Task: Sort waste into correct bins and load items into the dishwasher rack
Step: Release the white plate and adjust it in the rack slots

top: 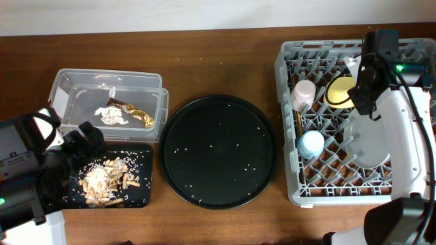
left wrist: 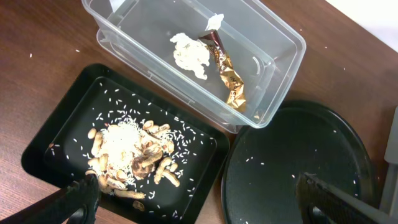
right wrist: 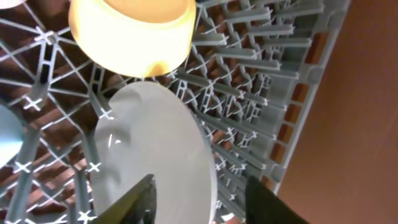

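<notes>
The right fingers (right wrist: 142,200) are spread, empty, above the edge of the one pale grey-white round plate (right wrist: 155,149), in the square grey plastic pegged rack (top: 289,170) with one yellow bowl (right wrist: 134,31), one small pink cup (top: 304,92) and one small blue cup (top: 312,143). The left fingers (left wrist: 79,200) gape wide, holding nothing, over the shallow black rectangular tray (left wrist: 68,124) of tan-brown food scraps (left wrist: 134,158), beside the clear plastic tub (left wrist: 277,78) containing one crumpled white tissue (left wrist: 189,53) and one gold-brown wrapper (left wrist: 227,74).
</notes>
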Controlling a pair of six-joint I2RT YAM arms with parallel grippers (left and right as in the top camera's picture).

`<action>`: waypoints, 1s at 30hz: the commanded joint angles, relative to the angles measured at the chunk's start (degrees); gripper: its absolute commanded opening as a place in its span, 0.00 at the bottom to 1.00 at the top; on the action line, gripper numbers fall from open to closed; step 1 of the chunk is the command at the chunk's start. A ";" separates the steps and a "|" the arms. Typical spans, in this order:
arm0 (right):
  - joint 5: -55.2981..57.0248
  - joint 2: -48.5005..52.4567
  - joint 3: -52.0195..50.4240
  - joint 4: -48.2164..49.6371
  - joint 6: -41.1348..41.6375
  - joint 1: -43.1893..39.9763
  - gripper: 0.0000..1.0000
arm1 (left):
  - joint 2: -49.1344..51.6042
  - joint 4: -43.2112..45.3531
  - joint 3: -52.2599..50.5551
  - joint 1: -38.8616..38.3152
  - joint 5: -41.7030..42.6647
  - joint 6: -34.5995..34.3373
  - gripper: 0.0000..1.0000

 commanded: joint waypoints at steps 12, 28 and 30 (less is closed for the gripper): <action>-51.43 -3.37 0.61 7.30 9.29 1.09 0.98 | -0.13 -0.07 0.46 0.39 -0.44 0.24 0.99; -51.43 -3.21 0.59 7.30 9.29 1.07 0.98 | -0.13 -0.07 0.46 0.39 -0.44 0.26 0.99; -51.43 -3.21 0.59 7.32 9.29 1.09 0.99 | -0.13 -0.07 0.46 0.39 -0.44 0.24 0.99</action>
